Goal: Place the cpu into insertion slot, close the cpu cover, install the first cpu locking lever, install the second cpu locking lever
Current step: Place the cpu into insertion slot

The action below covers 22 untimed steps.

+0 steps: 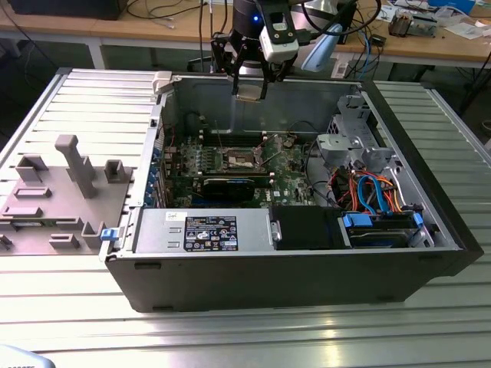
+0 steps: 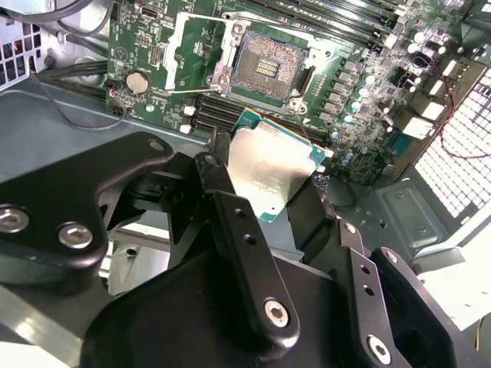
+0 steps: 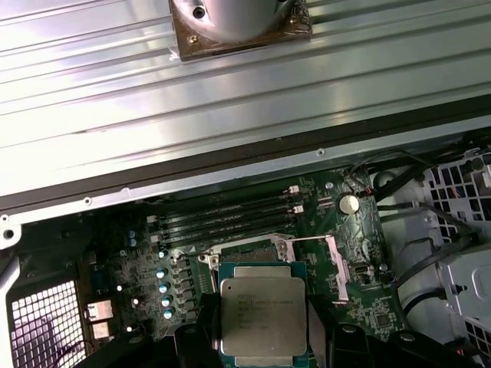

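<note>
My gripper (image 1: 250, 86) hangs above the back wall of the open computer case, shut on the cpu (image 1: 249, 90). In both wrist views the cpu (image 2: 272, 172) (image 3: 262, 314) is a silvery square chip with a green rim, clamped between the two black fingers (image 2: 217, 172). Far below it on the green motherboard lies the insertion slot (image 1: 239, 159) (image 2: 268, 65), a dark square with a metal rim and nothing in it. The cpu cover (image 2: 175, 54) (image 3: 336, 264) is swung open beside the slot. I can make out the locking levers.
The case (image 1: 430, 199) has tall dark walls around the motherboard. Inside it stand a labelled power supply (image 1: 207, 230), a drive cage with orange and blue cables (image 1: 376, 192) and a black card (image 1: 230, 186). A grey fixture plate (image 1: 61, 184) lies at the exterior view's left.
</note>
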Each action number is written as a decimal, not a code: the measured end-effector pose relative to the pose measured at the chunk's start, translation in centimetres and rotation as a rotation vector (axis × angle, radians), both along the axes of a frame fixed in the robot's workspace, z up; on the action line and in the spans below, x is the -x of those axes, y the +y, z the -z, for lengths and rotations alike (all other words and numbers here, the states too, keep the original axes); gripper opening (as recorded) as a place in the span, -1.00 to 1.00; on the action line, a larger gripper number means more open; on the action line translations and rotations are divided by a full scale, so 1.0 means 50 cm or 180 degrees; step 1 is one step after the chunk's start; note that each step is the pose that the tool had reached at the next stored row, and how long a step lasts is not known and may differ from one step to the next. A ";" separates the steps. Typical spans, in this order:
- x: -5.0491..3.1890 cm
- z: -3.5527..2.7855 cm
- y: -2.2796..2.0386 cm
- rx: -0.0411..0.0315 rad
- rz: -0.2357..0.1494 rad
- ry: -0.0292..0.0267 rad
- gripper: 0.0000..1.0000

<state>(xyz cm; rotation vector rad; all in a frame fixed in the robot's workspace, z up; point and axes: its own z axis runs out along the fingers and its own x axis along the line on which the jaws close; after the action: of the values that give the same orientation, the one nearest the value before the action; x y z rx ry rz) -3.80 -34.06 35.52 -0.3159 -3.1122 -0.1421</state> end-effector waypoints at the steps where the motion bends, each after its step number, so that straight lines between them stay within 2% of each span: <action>1: 0.000 0.000 0.0000 0.0000 0.0003 0.0000 0.09; 16: 0.000 0.000 0.0000 0.0000 0.0040 0.0000 0.09; 22: 0.000 0.000 0.0000 0.0000 0.0103 0.0000 0.09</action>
<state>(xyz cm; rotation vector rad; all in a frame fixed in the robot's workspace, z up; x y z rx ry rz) -3.80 -34.07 35.52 -0.3663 -3.1081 -0.1424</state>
